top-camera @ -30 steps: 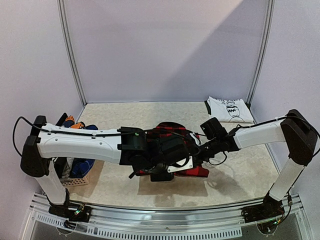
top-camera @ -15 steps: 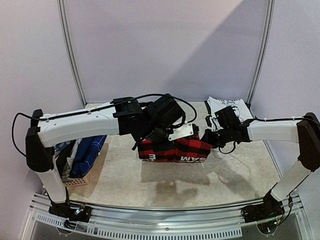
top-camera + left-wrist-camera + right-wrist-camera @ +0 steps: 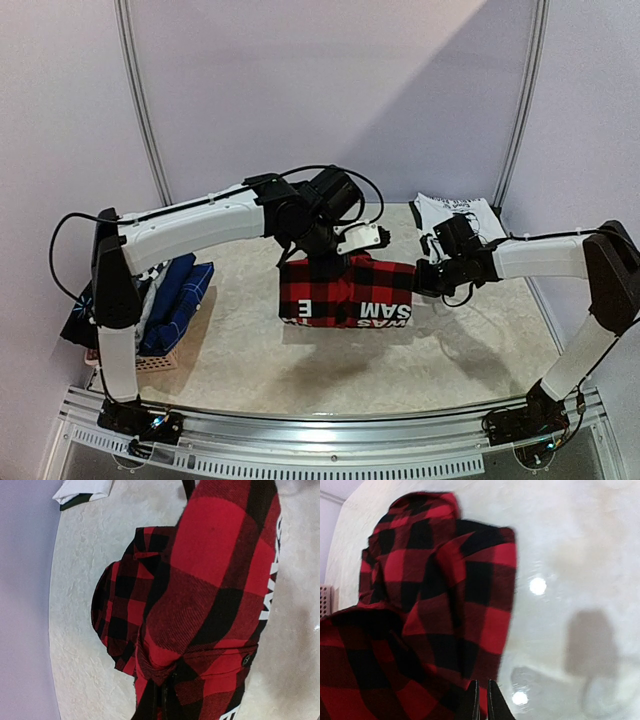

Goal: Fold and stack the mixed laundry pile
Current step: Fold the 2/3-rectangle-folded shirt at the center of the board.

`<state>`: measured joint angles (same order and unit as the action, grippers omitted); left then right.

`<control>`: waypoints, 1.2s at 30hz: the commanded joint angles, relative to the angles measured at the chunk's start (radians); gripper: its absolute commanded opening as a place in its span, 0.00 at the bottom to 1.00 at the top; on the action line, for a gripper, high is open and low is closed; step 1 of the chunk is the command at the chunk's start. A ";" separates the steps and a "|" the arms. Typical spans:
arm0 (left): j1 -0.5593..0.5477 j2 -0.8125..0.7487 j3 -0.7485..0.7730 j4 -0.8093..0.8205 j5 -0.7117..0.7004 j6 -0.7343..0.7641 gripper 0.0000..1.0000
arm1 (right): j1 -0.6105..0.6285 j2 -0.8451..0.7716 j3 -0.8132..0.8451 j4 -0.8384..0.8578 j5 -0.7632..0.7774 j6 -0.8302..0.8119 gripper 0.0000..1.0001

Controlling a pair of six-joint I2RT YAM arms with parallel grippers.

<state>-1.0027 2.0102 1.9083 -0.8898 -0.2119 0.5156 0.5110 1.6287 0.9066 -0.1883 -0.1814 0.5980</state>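
Left pincer [image 3: 302, 257] and right pincer [image 3: 420, 277] are both clenched on the red-black plaid shirt [image 3: 345, 290], the left at the middle of its top edge, the right at its right side edge. It hangs spread out above the middle of the table [image 3: 480, 345], with open tabletop in front of it. A folded white T-shirt [image 3: 458, 218] sits in the far right corner, and the basket [image 3: 150, 362] hugs the left edge.

A pale, speckled table [image 3: 250, 370] is filling the middle of the top view. A small pinkish basket [image 3: 152, 360] is sitting on it at about 8 o'clock, near the edge. A plain lilac wall [image 3: 330, 90] is standing behind at 12 o'clock. Two thin metal poles are going up it, the left pole [image 3: 141, 100] at 11 o'clock and the right pole [image 3: 520, 100] at 1 o'clock. A ridged metal rail [image 3: 330, 445] is running along the 6 o'clock edge.
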 commanded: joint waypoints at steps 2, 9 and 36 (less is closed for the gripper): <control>0.083 0.073 0.080 -0.029 0.093 0.042 0.00 | -0.038 -0.013 -0.008 -0.044 0.104 0.007 0.06; 0.150 0.175 0.180 -0.028 0.138 0.086 0.00 | -0.046 -0.005 -0.003 -0.045 0.129 0.010 0.06; 0.259 0.407 0.222 0.279 0.204 0.171 0.00 | -0.053 -0.016 -0.012 0.002 0.106 -0.016 0.06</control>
<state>-0.7769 2.3836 2.1601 -0.7097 -0.0257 0.6704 0.4637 1.6287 0.9066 -0.2066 -0.0628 0.5957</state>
